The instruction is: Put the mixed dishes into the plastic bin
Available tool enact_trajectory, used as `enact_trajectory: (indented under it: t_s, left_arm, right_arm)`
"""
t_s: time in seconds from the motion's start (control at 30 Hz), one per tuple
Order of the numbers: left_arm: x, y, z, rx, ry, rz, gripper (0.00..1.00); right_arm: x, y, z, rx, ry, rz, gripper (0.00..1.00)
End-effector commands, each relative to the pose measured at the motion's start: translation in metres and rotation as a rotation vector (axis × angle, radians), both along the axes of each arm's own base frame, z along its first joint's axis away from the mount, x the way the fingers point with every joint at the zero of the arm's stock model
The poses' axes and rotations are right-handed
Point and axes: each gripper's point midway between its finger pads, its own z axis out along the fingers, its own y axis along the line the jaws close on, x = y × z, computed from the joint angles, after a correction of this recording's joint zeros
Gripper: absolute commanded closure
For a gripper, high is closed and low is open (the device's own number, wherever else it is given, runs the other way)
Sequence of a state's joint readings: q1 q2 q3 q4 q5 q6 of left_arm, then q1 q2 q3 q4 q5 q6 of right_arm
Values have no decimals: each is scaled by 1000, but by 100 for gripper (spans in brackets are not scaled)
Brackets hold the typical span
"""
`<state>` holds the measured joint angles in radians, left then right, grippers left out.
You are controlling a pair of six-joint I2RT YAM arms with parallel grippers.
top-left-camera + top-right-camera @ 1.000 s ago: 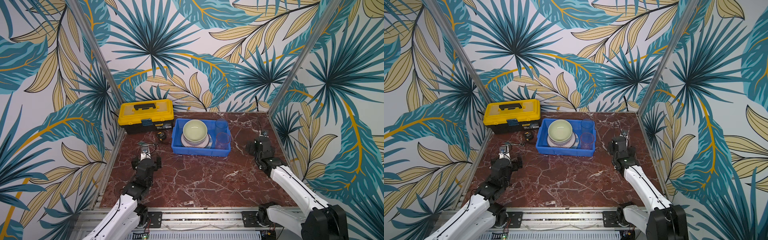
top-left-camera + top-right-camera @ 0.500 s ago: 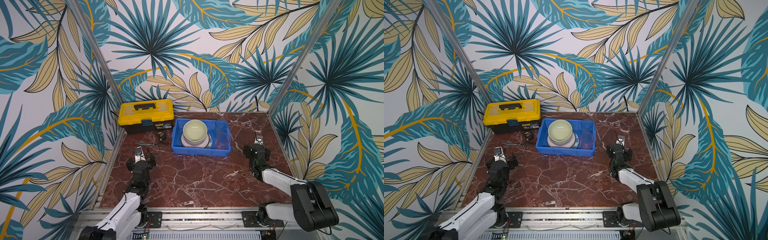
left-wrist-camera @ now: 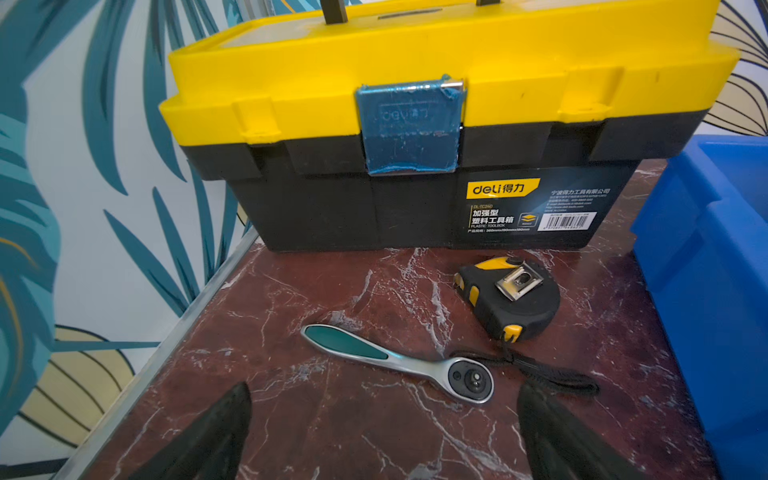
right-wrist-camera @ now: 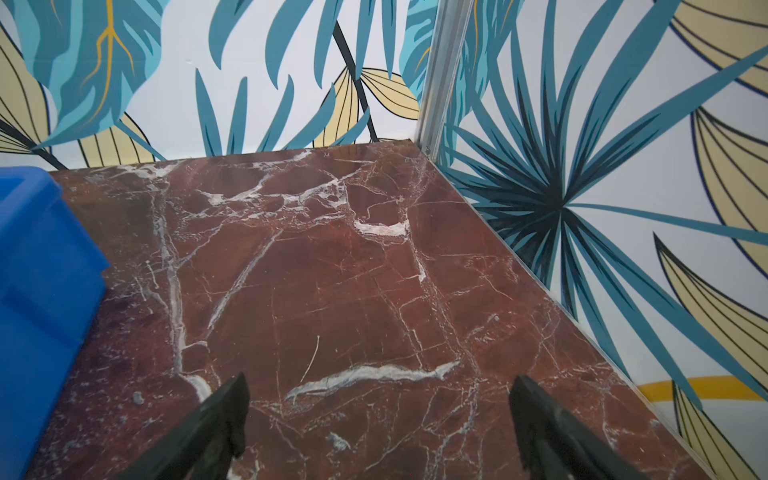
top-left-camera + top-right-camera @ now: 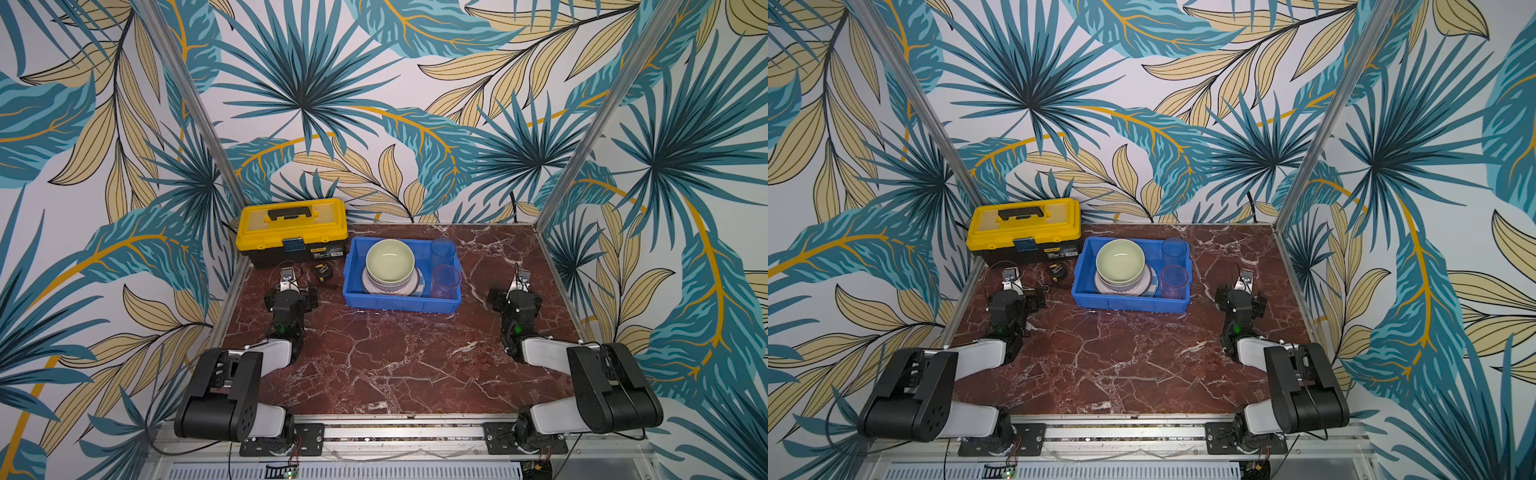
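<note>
The plastic bin [image 5: 401, 300] [image 5: 1129, 302] stands at the back middle of the marble table. Inside it, a pale green bowl [image 5: 390, 261] is stacked on a lavender bowl [image 5: 388, 286] and plates [image 5: 419, 282]. A bluish tumbler [image 5: 442, 250] and a pinkish tumbler [image 5: 446, 280] stand upright at the bin's right end. My left gripper [image 3: 384, 399] hovers low, left of the bin, open and empty. Right of the bin, my right gripper [image 4: 380, 388] is open over bare marble. Each wrist view shows a bin wall [image 3: 706, 270] [image 4: 37, 270].
A yellow-and-black toolbox [image 5: 291, 228] sits shut at the back left. A tape measure [image 3: 507, 299] and a ratchet wrench [image 3: 399, 361] lie in front of it, just ahead of my left gripper's fingers [image 3: 232, 415]. Patterned walls close in three sides.
Both arms have folded, their elbows rising near the front rail. The grippers stay open beside the bin, and the dishes have not moved.
</note>
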<state>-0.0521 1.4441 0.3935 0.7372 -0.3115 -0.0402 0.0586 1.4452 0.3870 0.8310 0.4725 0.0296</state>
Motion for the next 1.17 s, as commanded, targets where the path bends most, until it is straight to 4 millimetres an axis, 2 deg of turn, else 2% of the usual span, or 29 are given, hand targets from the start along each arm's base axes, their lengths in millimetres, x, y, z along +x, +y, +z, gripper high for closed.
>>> enact_trajectory:
  t_s: [0.0, 0.17, 1.13]
  left_arm:
    - [11, -4, -1, -9, -42, -40, 0]
    - [11, 4, -3, -37, -39, -23, 0]
    - [10, 9, -3, -59, -44, -15, 1]
  right_arm:
    - [3, 6, -6, 26, -41, 55, 0]
    - [6, 5, -8, 34, -35, 60, 0]
    - [5, 4, -8, 38, -38, 61, 0]
